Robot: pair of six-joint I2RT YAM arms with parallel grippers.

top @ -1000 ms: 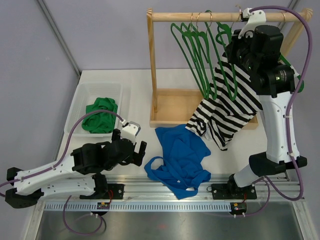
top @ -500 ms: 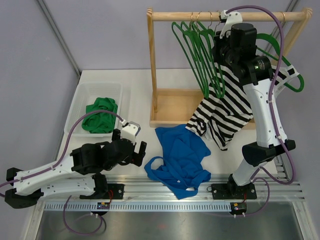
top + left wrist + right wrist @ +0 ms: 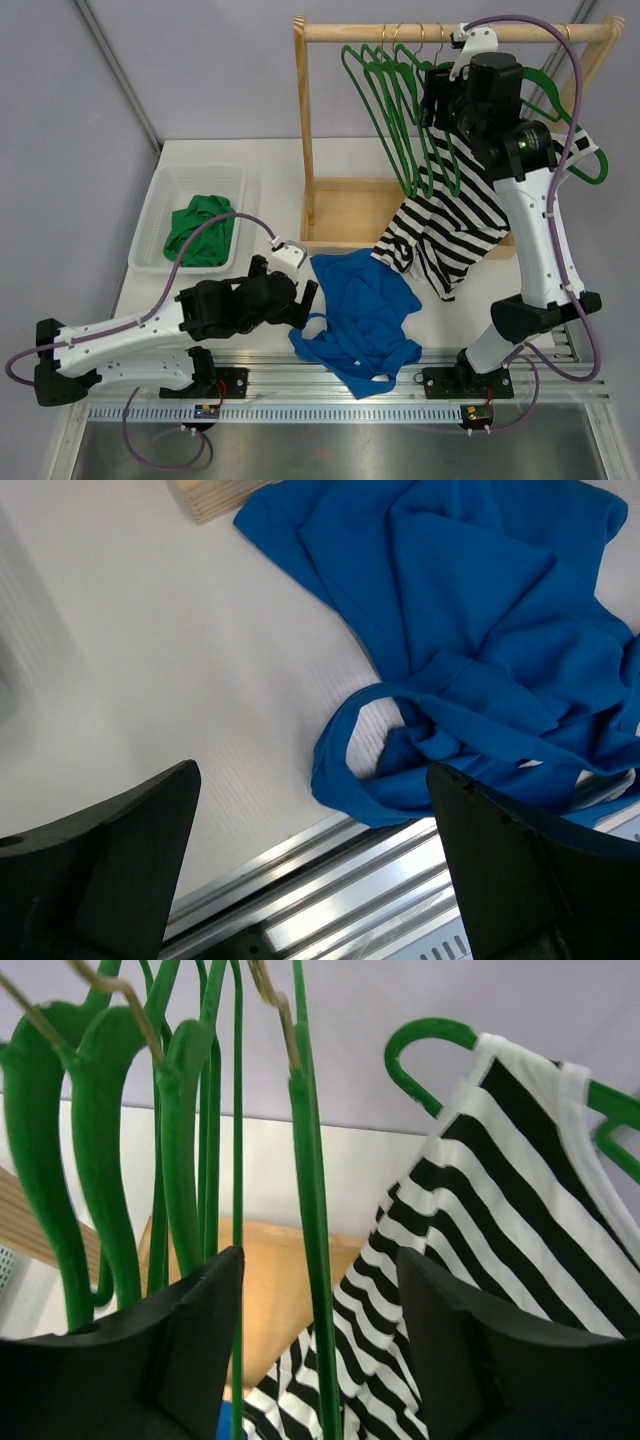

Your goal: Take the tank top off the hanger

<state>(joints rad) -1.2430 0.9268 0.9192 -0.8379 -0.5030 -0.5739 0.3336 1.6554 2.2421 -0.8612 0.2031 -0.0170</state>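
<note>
The black-and-white striped tank top [image 3: 450, 225] hangs off a green hanger [image 3: 592, 160] on the wooden rack, its lower part draped down over the rack's base. In the right wrist view the tank top [image 3: 510, 1210] covers that hanger [image 3: 430, 1032] at the right. My right gripper [image 3: 432, 100] is up among the hangers and open. A bare green hanger rod [image 3: 312, 1220] runs between the jaws of the right gripper [image 3: 318, 1290], not clamped. My left gripper [image 3: 305, 298] is open low over the table, its jaws [image 3: 312, 770] framing a strap of a blue garment [image 3: 470, 610].
Several empty green hangers [image 3: 385, 90] hang from the rack's rail [image 3: 400, 33]. The rack's wooden base [image 3: 345, 215] sits behind the blue garment [image 3: 360, 310]. A white bin [image 3: 160, 200] at the left holds a green garment [image 3: 200, 232]. A metal rail [image 3: 330, 385] runs along the near edge.
The right gripper has gone from shut to open and its arm swung left in among the hangers. The left arm has moved right, up to the blue garment.
</note>
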